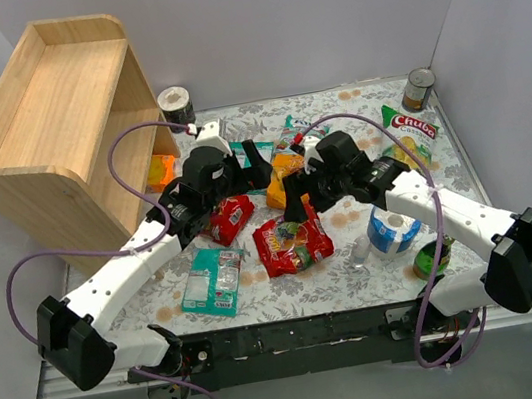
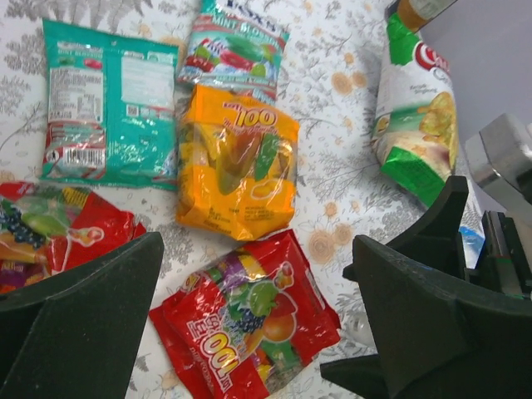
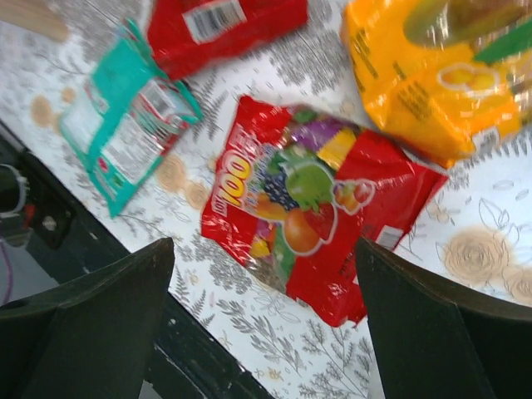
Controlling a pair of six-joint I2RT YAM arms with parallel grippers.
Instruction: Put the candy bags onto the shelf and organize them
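Observation:
The wooden shelf (image 1: 61, 120) stands at the far left. Candy bags lie scattered on the floral cloth: two red ones (image 1: 293, 244) (image 1: 231, 217), three teal ones (image 1: 212, 281) and an orange one (image 1: 286, 166). My left gripper (image 1: 258, 163) (image 2: 258, 249) hovers open over a red bag (image 2: 249, 320), with the orange bag (image 2: 237, 162) and a teal bag (image 2: 108, 112) beyond it. My right gripper (image 1: 295, 198) (image 3: 266, 245) is open above a red bag (image 3: 307, 204), touching nothing. Another teal bag (image 3: 125, 125) lies to its left.
A green-and-white snack bag (image 1: 409, 131) lies at the far right, with a tin (image 1: 419, 89) behind it. A blue-and-white roll (image 1: 392, 228), a green can (image 1: 432, 256) and a small glass (image 1: 359, 254) stand at the near right. A tape roll (image 1: 175, 104) sits beside the shelf.

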